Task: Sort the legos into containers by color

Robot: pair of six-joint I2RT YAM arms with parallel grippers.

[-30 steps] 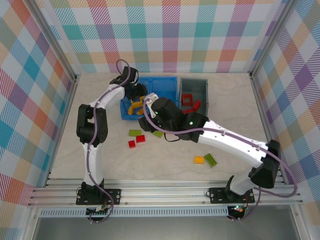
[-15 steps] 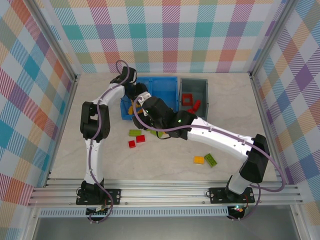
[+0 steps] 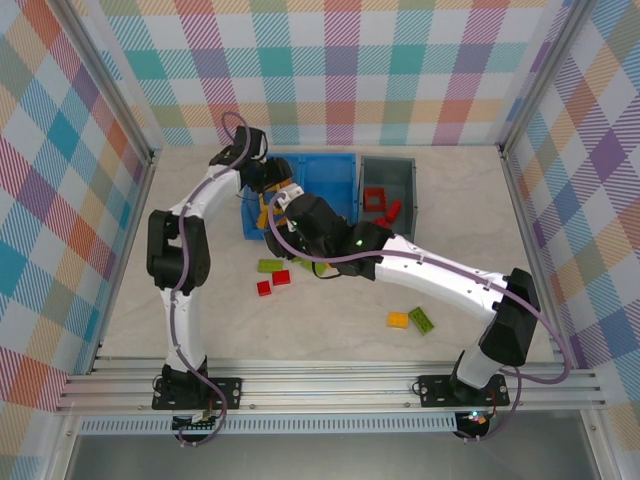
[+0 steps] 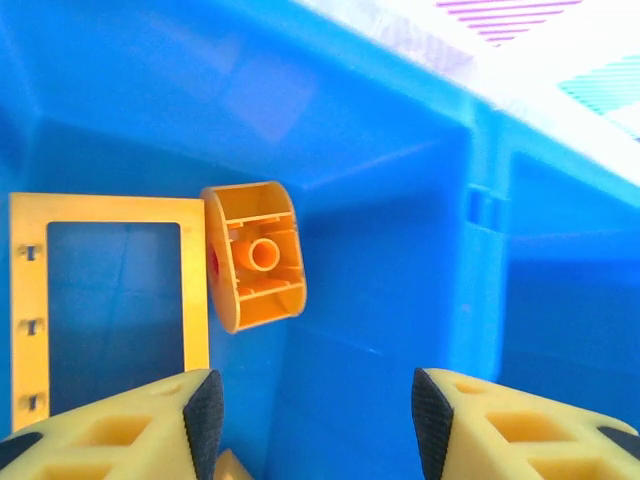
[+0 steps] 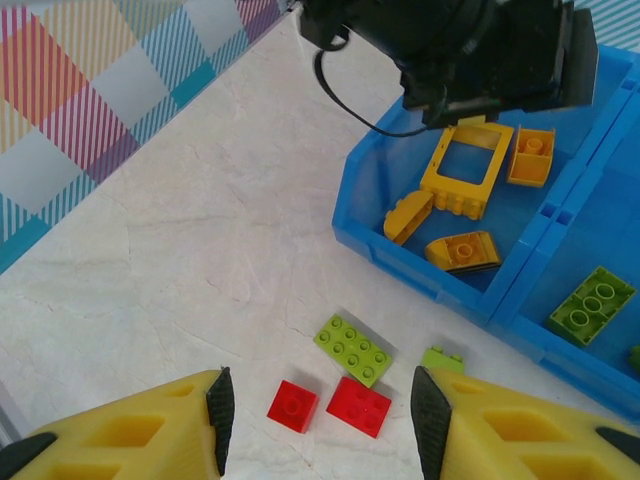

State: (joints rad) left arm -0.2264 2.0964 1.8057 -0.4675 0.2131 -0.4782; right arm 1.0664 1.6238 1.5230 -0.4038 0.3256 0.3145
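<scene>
Nearest the arm bases, on the pale surface [image 3: 330,335], a small orange plastic brick [image 3: 397,320] and a lime green plastic brick [image 3: 421,319] lie just beside each other, well apart from the rest. Farther in, a small red square brick [image 5: 293,405] and a wider red brick [image 5: 359,405] sit side by side. A lime green eight-stud brick [image 5: 352,348] lies just beyond them, and a tiny lime green piece [image 5: 445,358] lies near the front wall of the bright blue two-compartment plastic bin [image 3: 330,175].

The right tool [image 5: 320,420] hangs above this cluster, released, jaws apart w/ nothing btwn them.

Bin's left compt holds a square yellow window-frame piece [image 5: 465,165] w/ an orange brick [image 5: 530,157] touching its side, plus an orange curved piece [image 5: 408,215] and an orange wedge [image 5: 462,250]. The right compt holds a lime green brick [image 5: 590,305].

The left tool [image 4: 315,420] hangs over the left compt, above the frame, jaws parted, holding nothing.

Just beside the blue bin's right wall, a dark grey plastic bin [image 3: 395,170] holds red pieces [image 3: 375,198].
</scene>
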